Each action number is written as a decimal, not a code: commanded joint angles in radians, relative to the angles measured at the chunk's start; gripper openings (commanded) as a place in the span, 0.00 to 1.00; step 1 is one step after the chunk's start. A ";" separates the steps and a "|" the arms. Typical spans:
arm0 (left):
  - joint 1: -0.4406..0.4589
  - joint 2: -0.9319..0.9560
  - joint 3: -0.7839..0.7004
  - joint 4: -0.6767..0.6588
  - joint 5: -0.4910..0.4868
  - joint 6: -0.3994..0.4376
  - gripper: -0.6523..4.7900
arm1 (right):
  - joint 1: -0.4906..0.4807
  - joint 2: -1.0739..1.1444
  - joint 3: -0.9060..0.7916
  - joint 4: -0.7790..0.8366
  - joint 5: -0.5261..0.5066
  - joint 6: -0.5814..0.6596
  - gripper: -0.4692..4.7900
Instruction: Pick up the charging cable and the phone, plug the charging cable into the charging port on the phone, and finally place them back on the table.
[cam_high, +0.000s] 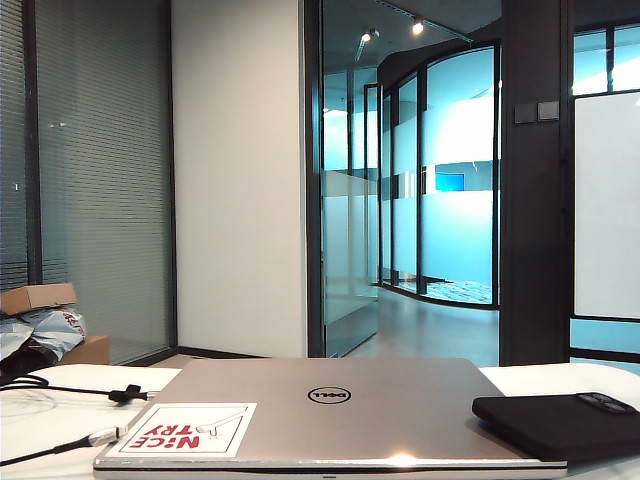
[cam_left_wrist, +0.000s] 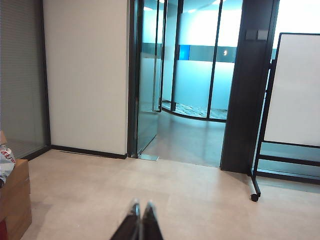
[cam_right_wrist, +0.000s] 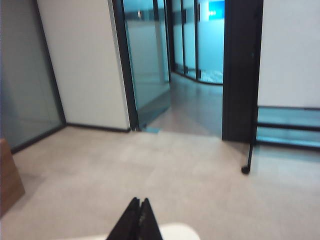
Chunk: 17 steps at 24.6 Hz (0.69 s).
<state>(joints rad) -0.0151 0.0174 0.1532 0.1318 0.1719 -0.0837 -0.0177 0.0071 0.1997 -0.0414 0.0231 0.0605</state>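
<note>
Wrist views are showing left gripper and right gripper pinched together, empty; exterior view is showing phone, closed laptop, charging cable, table.

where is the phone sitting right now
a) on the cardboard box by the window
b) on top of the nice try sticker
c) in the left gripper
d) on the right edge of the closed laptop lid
d: the exterior view shows the black phone lying on the right side of the laptop lid, while the left gripper and right gripper are shut and hold nothing.
</note>
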 joint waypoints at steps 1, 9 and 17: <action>0.001 0.075 0.074 0.038 0.000 -0.003 0.11 | 0.001 0.063 0.088 0.016 0.000 0.004 0.08; -0.004 0.533 0.267 0.192 0.000 -0.022 0.11 | 0.011 0.480 0.370 0.017 -0.160 0.003 0.08; -0.136 0.888 0.352 0.196 0.000 0.045 0.11 | 0.295 0.666 0.489 0.014 -0.152 -0.009 0.08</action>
<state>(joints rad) -0.1398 0.8928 0.5018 0.3252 0.1703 -0.0704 0.2478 0.6716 0.6807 -0.0441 -0.1280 0.0551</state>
